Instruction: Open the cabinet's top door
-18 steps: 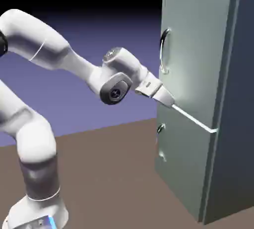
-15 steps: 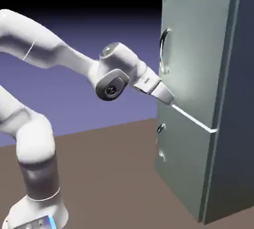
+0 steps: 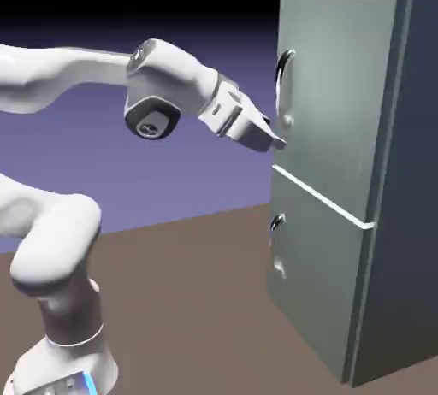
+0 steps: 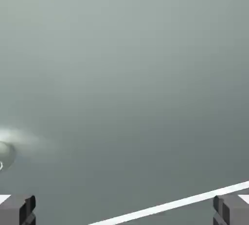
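The tall grey-green cabinet (image 3: 412, 171) stands at the exterior view's right. Its top door (image 3: 342, 94) is shut flush, with a long dark bow handle (image 3: 281, 85) near its left edge. My gripper (image 3: 275, 140) points at the door just below the handle's lower end, slightly above the pale seam (image 3: 325, 201). In the hand view the door's flat face (image 4: 126, 73) fills the picture. My gripper (image 4: 124, 212) is open, its fingertips (image 4: 17, 210) far apart with nothing between them. The handle's foot (image 4: 4, 153) shows at the left edge, and the seam (image 4: 175, 203) runs near the bottom.
Below the seam is the shorter lower door (image 3: 312, 282) with a small handle (image 3: 275, 244). The brown floor (image 3: 197, 316) stretches from the cabinet to the robot's base (image 3: 60, 368) at the lower left.
The arm has swung upward and the hand has risen from the seam to just under the bow handle's lower end. The jaws stay wide apart. The door has not moved.
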Available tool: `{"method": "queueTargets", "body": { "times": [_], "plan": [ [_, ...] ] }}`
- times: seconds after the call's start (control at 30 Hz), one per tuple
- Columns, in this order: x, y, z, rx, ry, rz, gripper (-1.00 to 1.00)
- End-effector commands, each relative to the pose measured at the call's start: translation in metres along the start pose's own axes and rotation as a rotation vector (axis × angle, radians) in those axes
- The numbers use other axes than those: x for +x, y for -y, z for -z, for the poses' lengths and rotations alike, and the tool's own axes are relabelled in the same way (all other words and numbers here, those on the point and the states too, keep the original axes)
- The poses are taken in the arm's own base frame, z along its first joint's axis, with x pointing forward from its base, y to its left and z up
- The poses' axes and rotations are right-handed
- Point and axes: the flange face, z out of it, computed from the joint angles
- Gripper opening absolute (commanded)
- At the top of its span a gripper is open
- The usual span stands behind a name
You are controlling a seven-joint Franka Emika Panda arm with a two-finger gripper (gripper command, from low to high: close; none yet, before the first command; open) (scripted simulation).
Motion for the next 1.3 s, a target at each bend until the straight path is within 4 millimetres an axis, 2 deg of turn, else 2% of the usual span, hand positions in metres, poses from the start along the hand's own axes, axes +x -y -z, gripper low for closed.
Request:
{"method": "queueTargets", "body": {
  "times": [0.0,0.3,0.57,0.73,0.93,1.0,1.13,1.17,1.2,1.23,1.27],
  "plan": [
    [-0.001,0.001,0.005,0.013,-0.01,-0.006,0.0],
    [-0.018,0.015,0.034,0.145,-0.099,-0.019,0.0],
    [-0.042,0.028,0.035,0.267,-0.181,0.039,0.0],
    [-0.057,0.034,0.023,0.338,-0.235,0.105,0.0],
    [-0.069,0.038,-0.003,0.414,-0.298,0.213,0.0],
    [-0.069,0.038,-0.003,0.415,-0.299,0.215,0.0],
    [-0.057,0.059,-0.046,0.415,-0.299,0.215,0.0],
    [-0.057,0.059,-0.047,0.415,-0.299,0.215,0.0],
    [-0.057,0.059,-0.047,0.415,-0.299,0.215,-1.0],
    [-0.057,0.059,-0.047,0.415,-0.299,0.215,-1.0],
    [-0.055,0.052,-0.039,0.437,-0.272,0.224,-1.0]
  ]
}}
